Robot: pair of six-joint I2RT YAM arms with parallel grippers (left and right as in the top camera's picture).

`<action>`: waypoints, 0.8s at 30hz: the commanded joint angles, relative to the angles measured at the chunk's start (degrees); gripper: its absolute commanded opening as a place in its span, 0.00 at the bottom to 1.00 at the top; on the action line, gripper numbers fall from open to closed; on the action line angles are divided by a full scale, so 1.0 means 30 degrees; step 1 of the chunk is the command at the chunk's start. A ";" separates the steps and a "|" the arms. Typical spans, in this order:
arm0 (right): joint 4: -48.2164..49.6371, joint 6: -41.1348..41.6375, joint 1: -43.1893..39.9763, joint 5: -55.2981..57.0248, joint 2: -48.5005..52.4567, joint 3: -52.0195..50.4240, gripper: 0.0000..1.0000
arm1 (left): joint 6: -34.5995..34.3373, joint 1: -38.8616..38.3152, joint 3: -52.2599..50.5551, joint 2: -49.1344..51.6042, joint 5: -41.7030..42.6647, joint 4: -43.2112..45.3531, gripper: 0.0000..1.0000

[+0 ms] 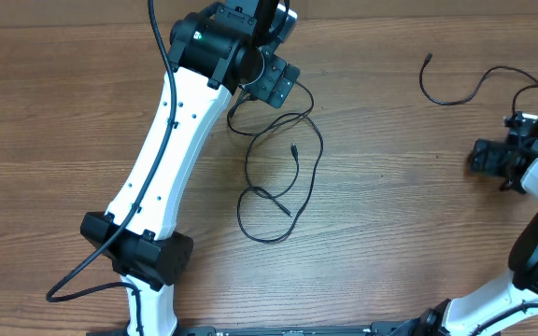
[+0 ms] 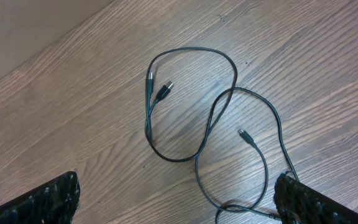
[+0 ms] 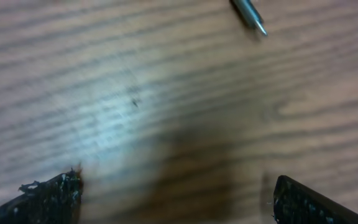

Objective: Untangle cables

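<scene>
Around the middle of the table (image 1: 390, 243): loose tangle of cables (image 1: 278, 168) under the left gripper (image 2: 176, 186), jaws spread wide, holding nothing. Risk of closing on two crossed strands at once and cinching loops instead of freeing them; also of snagging the strand beside one finger. Back right corner: separate cable (image 1: 460, 89), with the right gripper (image 1: 487, 157) near it, spread and empty. Risk of dragging it back into the tangle.
</scene>
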 commanded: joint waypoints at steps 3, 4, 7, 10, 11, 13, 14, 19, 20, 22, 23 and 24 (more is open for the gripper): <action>0.1100 -0.0066 -0.0036 -0.1566 0.2266 -0.0015 1.00 | 0.0087 0.0073 0.0270 0.0117 0.0168 0.0022 0.99; 0.1348 -0.0066 -0.0036 -0.1632 0.2550 -0.0015 1.00 | 0.0087 0.0073 0.0270 0.0117 0.0168 0.0022 1.00; 0.2222 -0.0066 -0.0036 -0.1647 0.3512 -0.0015 1.00 | 0.0087 0.0073 0.0270 0.0117 0.0168 0.0022 1.00; 0.3031 -0.0058 -0.0036 -0.1690 0.4328 -0.0015 1.00 | 0.0087 0.0073 0.0270 0.0117 0.0168 0.0022 1.00; 0.3300 -0.0058 -0.0036 -0.1683 0.4524 -0.0015 1.00 | 0.0087 0.0073 0.0270 0.0117 0.0168 0.0022 1.00; 0.3927 -0.0058 -0.0036 -0.1676 0.5020 -0.0015 1.00 | 0.0087 0.0073 0.0270 0.0117 0.0168 0.0022 1.00; 0.4182 -0.0066 -0.0036 -0.1683 0.5166 -0.0015 1.00 | 0.0087 0.0073 0.0270 0.0117 0.0168 0.0022 1.00; 0.5727 -0.0051 -0.0036 -0.1683 0.5909 -0.0007 1.00 | 0.0087 0.0066 0.0270 0.0117 0.0168 0.0022 1.00; 0.6091 -0.0051 -0.0036 -0.1683 0.6054 -0.0007 1.00 | 0.0087 0.0066 0.0270 0.0117 0.0168 0.0022 1.00; 0.6812 -0.0051 -0.0036 -0.1683 0.6433 -0.0007 1.00 | 0.0087 0.0073 0.0270 0.0117 0.0168 0.0022 0.99; 0.7198 -0.0051 -0.0036 -0.1683 0.6659 -0.0007 1.00 | 0.0087 0.0073 0.0270 0.0117 0.0168 0.0022 1.00; 0.7402 -0.0058 -0.0036 -0.1683 0.6776 -0.0007 1.00 | 0.0087 0.0073 0.0270 0.0117 0.0168 0.0022 1.00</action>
